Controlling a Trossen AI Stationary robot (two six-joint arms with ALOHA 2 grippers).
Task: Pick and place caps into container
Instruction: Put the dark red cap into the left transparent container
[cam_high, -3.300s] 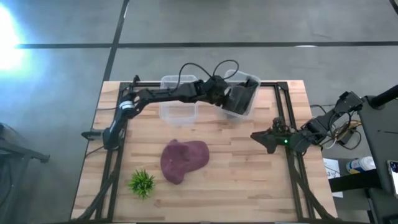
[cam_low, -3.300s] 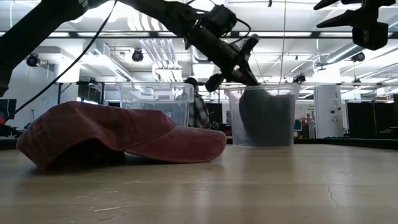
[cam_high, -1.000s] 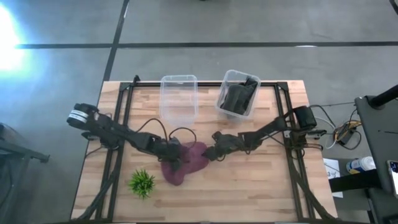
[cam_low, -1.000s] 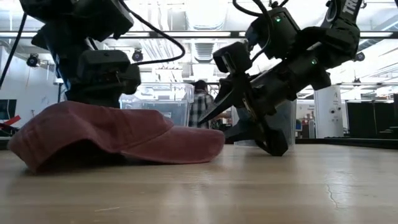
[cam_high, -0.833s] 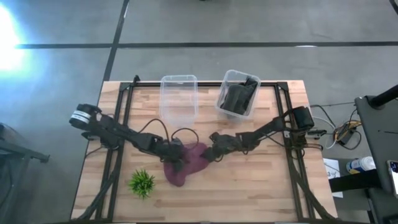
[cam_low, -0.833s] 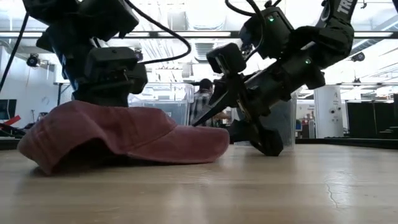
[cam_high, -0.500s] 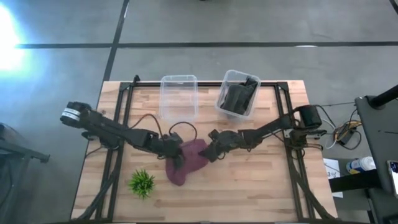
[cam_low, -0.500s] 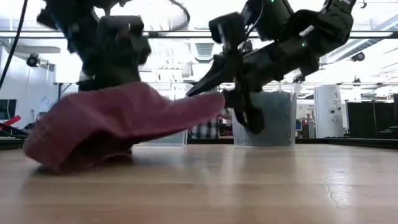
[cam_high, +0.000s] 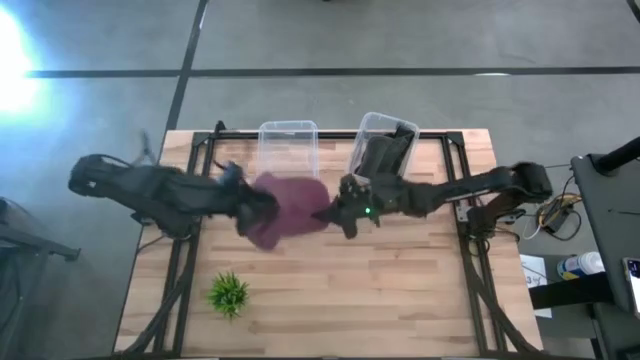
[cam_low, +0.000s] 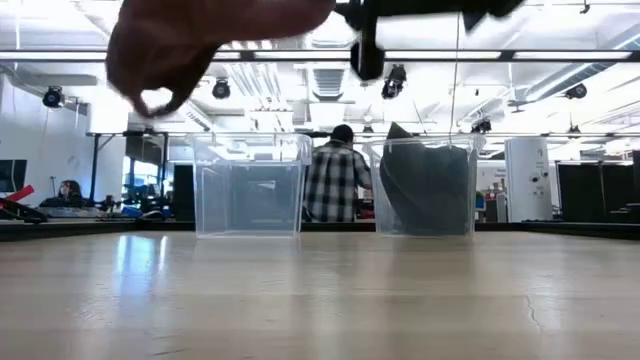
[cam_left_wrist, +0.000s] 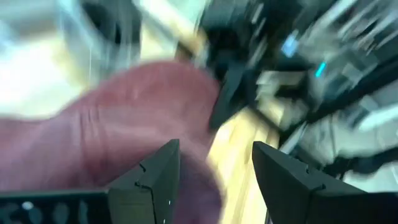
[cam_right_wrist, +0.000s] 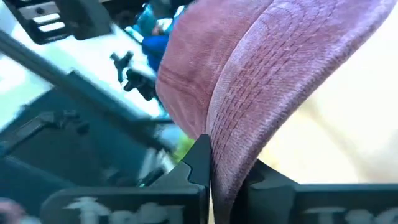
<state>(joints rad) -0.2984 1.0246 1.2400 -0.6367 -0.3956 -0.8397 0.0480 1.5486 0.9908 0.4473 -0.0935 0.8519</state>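
Observation:
The maroon cap (cam_high: 288, 205) hangs high over the table's far middle, between my two grippers; in the low view the cap (cam_low: 200, 40) shows at the top left. My right gripper (cam_high: 331, 213) is shut on the cap's brim. My left gripper (cam_high: 254, 207) stands open at the crown side; in its wrist view the cap (cam_left_wrist: 112, 137) fills the space by one finger. Dark caps (cam_high: 383, 158) lie in the right-hand clear container (cam_high: 372, 122). The other clear container (cam_high: 288, 150) stands beside it, just beyond the lifted cap. My right gripper pinches the brim's edge (cam_right_wrist: 235, 149) between its two fingers, coming level from the table's right. The cap is lifted clear of the table and stretches away from the fingers toward the left arm. Whether my left gripper touches the crown, I cannot tell.
A small green plant (cam_high: 228, 294) stands near the table's front left. The two containers (cam_low: 250, 185) (cam_low: 425, 190) stand at the far edge. A person in a checked shirt (cam_low: 335, 185) is in the room behind the table.
My right gripper has shut on the cap's brim. Both grippers have then gone up and toward the table's far edge. The cap, which lay on the table, has come up brim first and now hangs clear.

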